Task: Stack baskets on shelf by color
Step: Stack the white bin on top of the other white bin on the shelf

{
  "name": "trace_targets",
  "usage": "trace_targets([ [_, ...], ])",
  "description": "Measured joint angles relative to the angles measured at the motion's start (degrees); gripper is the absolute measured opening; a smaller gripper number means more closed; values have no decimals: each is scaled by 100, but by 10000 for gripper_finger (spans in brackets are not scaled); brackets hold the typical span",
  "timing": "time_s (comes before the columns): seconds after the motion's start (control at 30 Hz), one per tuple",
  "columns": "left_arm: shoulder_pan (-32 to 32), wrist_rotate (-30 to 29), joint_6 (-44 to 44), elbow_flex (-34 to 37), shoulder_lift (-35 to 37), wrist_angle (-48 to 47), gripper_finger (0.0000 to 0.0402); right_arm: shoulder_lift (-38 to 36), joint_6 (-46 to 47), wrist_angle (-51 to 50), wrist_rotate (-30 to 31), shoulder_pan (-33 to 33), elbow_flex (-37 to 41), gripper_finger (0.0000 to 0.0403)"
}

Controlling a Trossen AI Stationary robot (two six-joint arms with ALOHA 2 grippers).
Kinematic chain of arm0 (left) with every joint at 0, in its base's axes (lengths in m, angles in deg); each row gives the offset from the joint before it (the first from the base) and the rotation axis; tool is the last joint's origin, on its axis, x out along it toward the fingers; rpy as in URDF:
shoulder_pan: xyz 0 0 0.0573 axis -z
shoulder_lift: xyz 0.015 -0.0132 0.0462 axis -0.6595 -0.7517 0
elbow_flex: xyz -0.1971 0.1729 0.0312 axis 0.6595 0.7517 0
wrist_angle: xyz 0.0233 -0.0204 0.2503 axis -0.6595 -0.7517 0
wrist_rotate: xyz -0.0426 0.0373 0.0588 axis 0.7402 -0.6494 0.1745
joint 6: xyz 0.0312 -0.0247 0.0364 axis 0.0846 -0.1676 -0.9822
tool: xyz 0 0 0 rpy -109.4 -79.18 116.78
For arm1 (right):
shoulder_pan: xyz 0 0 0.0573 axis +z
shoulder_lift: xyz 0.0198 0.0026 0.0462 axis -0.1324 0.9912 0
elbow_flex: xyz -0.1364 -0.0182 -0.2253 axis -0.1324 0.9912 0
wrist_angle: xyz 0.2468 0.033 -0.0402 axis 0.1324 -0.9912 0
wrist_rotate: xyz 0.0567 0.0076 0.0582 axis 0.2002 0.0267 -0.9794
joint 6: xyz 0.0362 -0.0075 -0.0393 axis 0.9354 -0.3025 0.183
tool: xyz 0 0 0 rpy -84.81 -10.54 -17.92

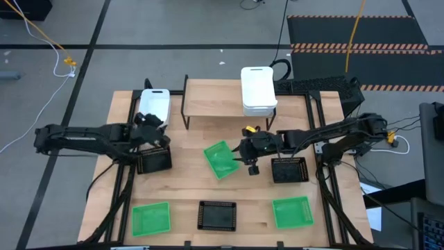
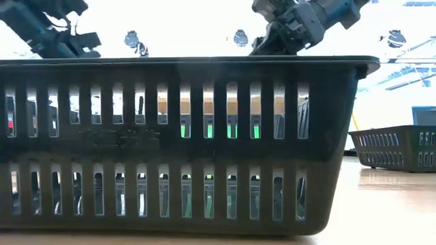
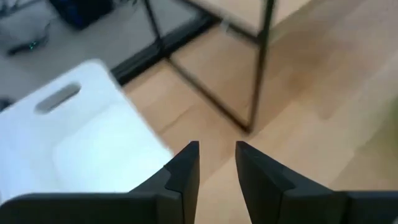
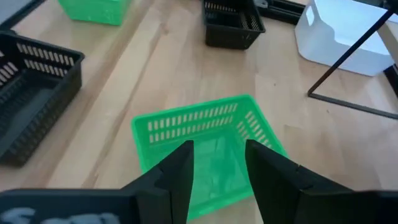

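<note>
The shelf (image 1: 215, 97) stands at the table's far side, with a stack of white baskets (image 1: 258, 90) on its right end. Another white basket (image 1: 155, 105) sits on the table left of the shelf. My left gripper (image 1: 149, 125) (image 3: 217, 163) is open just near of this basket (image 3: 74, 143). A green basket (image 1: 222, 158) (image 4: 205, 134) lies turned askew at the table's middle. My right gripper (image 1: 250, 154) (image 4: 217, 165) hovers open above its right edge, raised in the low view (image 2: 286, 27). Black baskets (image 1: 289, 169) sit below the left gripper (image 1: 154, 160) and right of the right gripper.
Along the near edge lie a green basket (image 1: 151, 217), a black basket (image 1: 217, 215) that fills the low view (image 2: 184, 136), and another green basket (image 1: 292, 212). The shelf's thin black legs (image 3: 255, 62) stand just beyond the left gripper. The shelf's left and middle are bare.
</note>
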Motion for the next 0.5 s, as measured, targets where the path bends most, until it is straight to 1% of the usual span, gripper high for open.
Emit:
trace_targets([
  [0.07, -246, 79, 272, -157, -465, -377, 117, -143, 77, 167, -24, 4, 241, 141],
  [0.13, -519, 274, 335, -285, -871, -519, 133, -277, 185, 502, -28, 6, 551, 141],
  [0.27, -1083, 994, 54, -453, -1464, -536, 173, -490, 256, 1189, -45, 4, 1155, 141],
  [0.33, -1330, 1235, -107, -523, -1694, -525, 192, -578, 252, 1567, -44, 2, 1391, 141],
  [0.4, -1543, 1249, -182, -552, -1850, -568, 207, -669, 202, 1872, -44, 2, 1578, 141],
  [0.5, -1803, 1240, -260, -571, -1994, -539, 216, -765, 67, 2239, -46, 3, 1696, 141],
])
